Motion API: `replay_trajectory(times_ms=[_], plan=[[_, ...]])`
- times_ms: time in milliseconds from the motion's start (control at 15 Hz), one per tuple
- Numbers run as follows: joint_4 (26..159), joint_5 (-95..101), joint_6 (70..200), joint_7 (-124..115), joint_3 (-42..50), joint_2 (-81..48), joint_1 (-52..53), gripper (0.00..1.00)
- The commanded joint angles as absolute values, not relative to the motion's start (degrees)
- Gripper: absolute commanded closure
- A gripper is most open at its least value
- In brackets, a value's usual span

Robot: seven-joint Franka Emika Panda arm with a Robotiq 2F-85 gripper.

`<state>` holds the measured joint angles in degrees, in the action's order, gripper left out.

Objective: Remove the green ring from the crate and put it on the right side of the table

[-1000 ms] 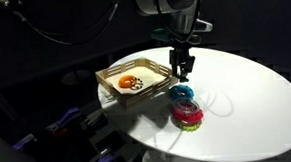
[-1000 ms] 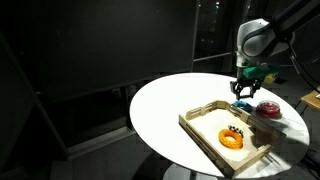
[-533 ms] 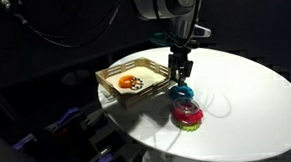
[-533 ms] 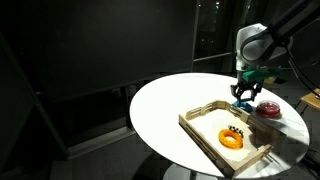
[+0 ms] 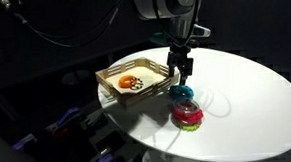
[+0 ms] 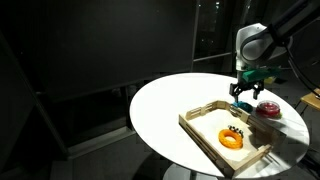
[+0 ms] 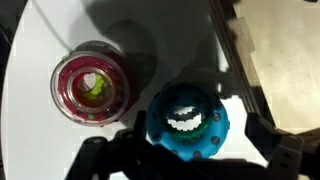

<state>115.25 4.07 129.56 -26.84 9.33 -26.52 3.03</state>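
Three rings in play, one crate (image 6: 200, 110). The orange ring (image 6: 232, 139) sits inside the crate. The teal-green ring (image 7: 185, 122) lies on the table (image 5: 256, 85), just outside the crate's wall. The red ring (image 7: 92, 82) lies farther out from the crate. The gripper (image 5: 181, 79) hangs over the teal-green ring, fingers apart either side of it.
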Motion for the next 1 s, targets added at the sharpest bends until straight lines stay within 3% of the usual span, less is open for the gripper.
replay_trajectory(times_ms=[0, 933], plan=[[115.04, 3.95, 127.02, -26.37, 8.79, -24.39, 2.73, 0.0], [115.34, -3.62, 108.67, -11.05, 3.15, -10.33, 1.08, 0.0]])
